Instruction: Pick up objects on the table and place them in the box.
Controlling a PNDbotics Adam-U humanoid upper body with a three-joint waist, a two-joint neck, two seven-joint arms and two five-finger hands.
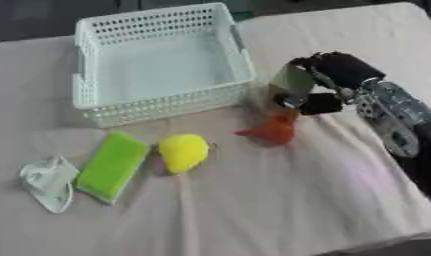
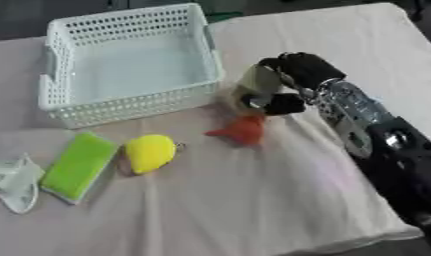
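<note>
Reaching in from the table's right edge, the right hand [image 1: 328, 80] has its fingers curled around a small olive-tan object [image 1: 291, 80], held just beside the near right corner of the white basket [image 1: 157, 107]. An orange-red funnel-shaped piece [image 1: 273, 131] lies on the cloth right below that hand. In a row in front of the basket sit a crumpled white mask [image 1: 48, 182], a green sponge [image 1: 112, 165] and a yellow lemon-like thing [image 1: 183, 152], side by side
</note>
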